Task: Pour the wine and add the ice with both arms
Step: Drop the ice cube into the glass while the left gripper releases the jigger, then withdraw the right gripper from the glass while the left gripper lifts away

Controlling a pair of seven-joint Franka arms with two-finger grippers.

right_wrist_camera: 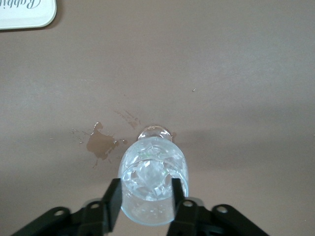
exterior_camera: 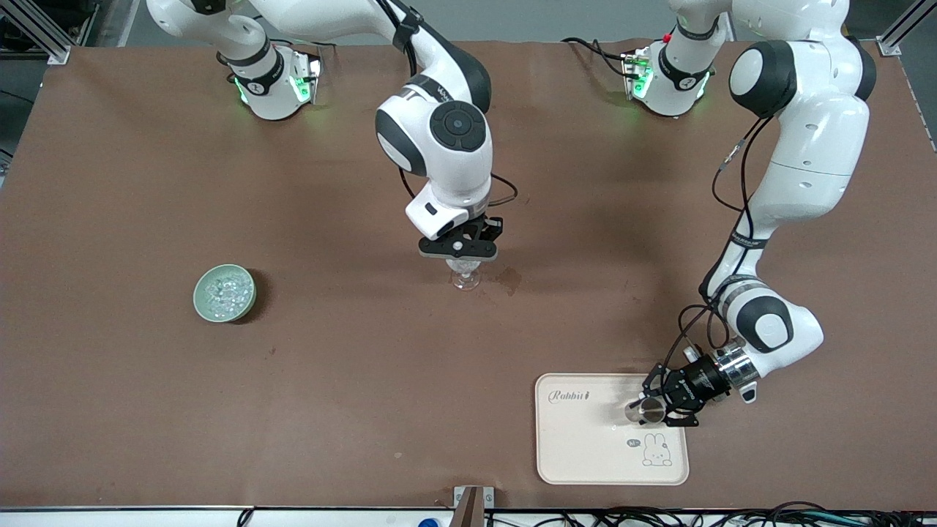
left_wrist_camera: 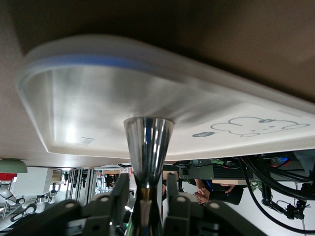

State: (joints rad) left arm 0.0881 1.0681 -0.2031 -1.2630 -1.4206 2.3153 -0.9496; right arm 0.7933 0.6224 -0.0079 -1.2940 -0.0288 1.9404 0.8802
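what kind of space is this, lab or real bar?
Most likely a robotics lab bench. Two arms are bolted to a paper-covered table, aluminium framing stands at its corners, and loose cables run along its nearest edge. Props only: a tray, a green bowl, a wine glass and a metal cup.

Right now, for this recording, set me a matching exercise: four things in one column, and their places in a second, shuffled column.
Things
1. green bowl
2. wine glass
3. metal cup
4. spill stain

Places
A. on the cream tray, at the left gripper
B. on the bare mat beside the glass
C. toward the right arm's end, holding ice
D. mid-table, under the right gripper

Pairs: 1-C, 2-D, 3-A, 4-B
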